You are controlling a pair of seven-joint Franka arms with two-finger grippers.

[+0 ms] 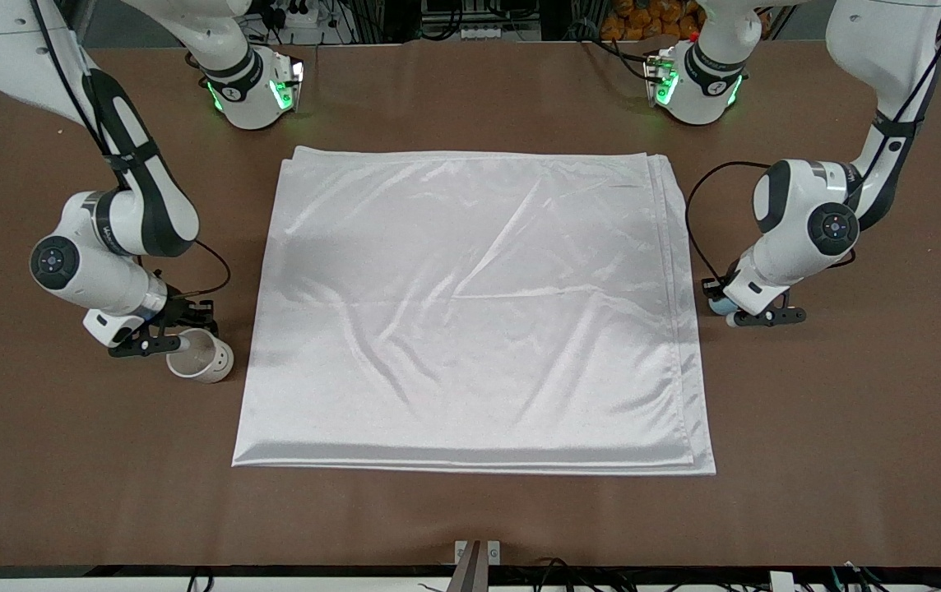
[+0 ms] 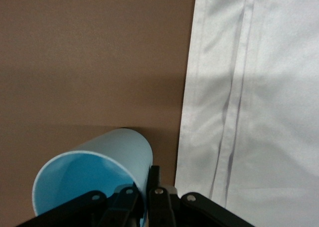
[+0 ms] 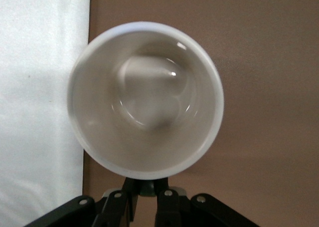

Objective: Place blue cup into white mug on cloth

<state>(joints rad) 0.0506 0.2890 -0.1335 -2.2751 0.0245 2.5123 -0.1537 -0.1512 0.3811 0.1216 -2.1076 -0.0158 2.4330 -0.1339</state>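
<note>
Upright white mug (image 1: 200, 357), mouth up

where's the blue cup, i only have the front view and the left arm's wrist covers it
Observer: The left wrist view shows the blue cup over the bare table, beside the edge of the cloth, not on it.
Operator: has the left gripper got it
Observer: Yes, the left gripper is shut on the cup's rim, one finger inside and one outside.
Operator: and the mug, is anything in it
Observer: The right wrist view looks straight into the white mug; it is empty, showing only its cream bottom.
Operator: right gripper holding it
Observer: The right gripper is still closing on the mug's rim, with the mug on the table beside the cloth.
</note>
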